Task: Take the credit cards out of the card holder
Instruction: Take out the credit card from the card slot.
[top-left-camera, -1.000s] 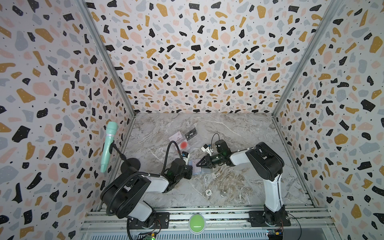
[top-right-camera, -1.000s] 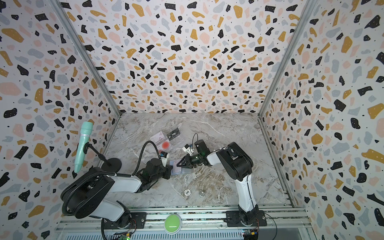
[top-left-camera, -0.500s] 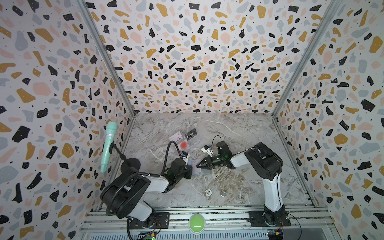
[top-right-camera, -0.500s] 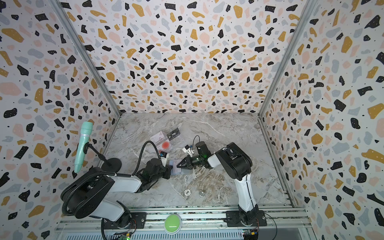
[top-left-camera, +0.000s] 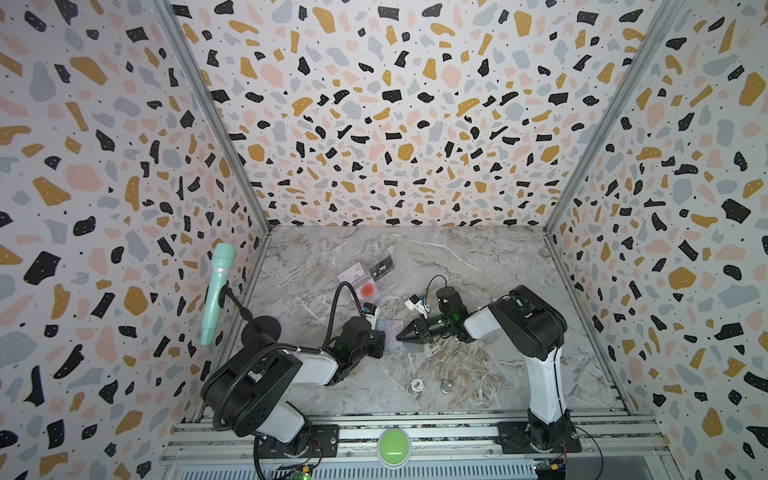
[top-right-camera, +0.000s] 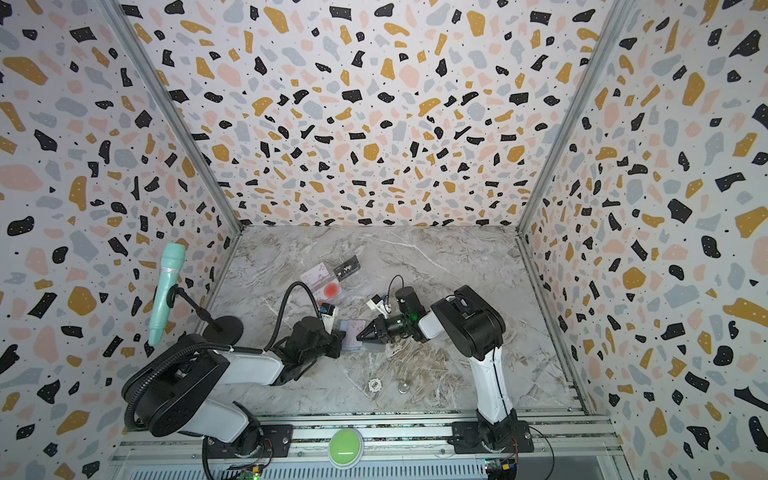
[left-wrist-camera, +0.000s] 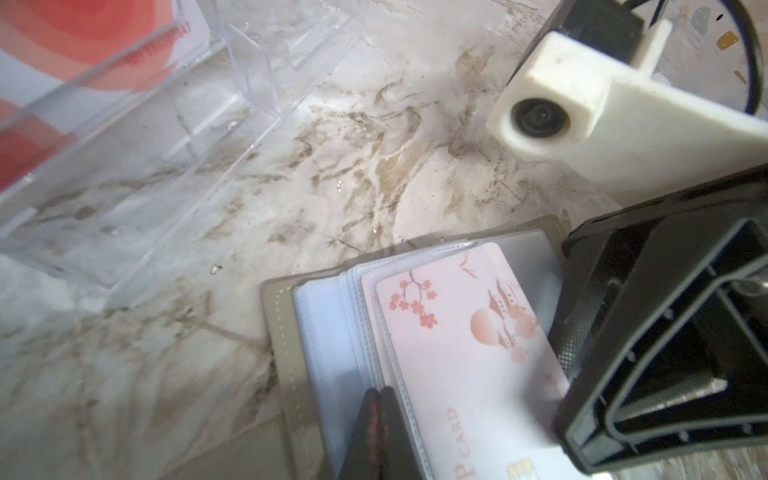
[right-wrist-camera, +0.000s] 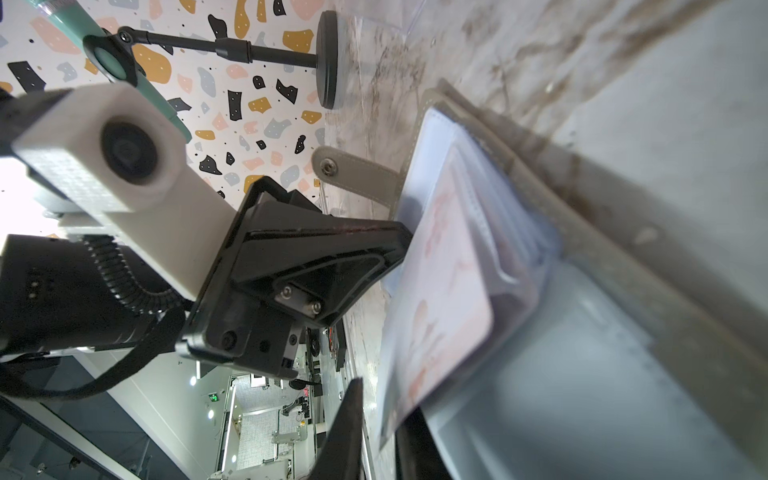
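the right gripper (top-left-camera: 399, 336) is sitting at the open card holder (left-wrist-camera: 282, 332) with its jaws narrow, straddling the free end of a pink blossom card (left-wrist-camera: 457, 332). a thin gap is showing on one side in the right wrist view, so i am judging the card not yet clamped. the left gripper (left-wrist-camera: 376, 395) is fully closed and empty, its tip pressing on the clear sleeves at the card holder's opposite end and pinning it flat.

the blossom card is sticking partway out of its sleeve. a second pink card's edge is showing in the sleeve under it, and not all the sleeves are showing. just beyond the card holder, a clear tray (left-wrist-camera: 124, 166) seems to be holding three cards — a red-circle card (top-left-camera: 367, 289), a black vip card (top-left-camera: 381, 268) and a pale pink card (top-left-camera: 351, 272). so three are looking done, at least two left.

counting: two grippers, one card holder, at least five cards, one tray, and two round tokens (top-left-camera: 417, 385) lying well in front of the card holder.
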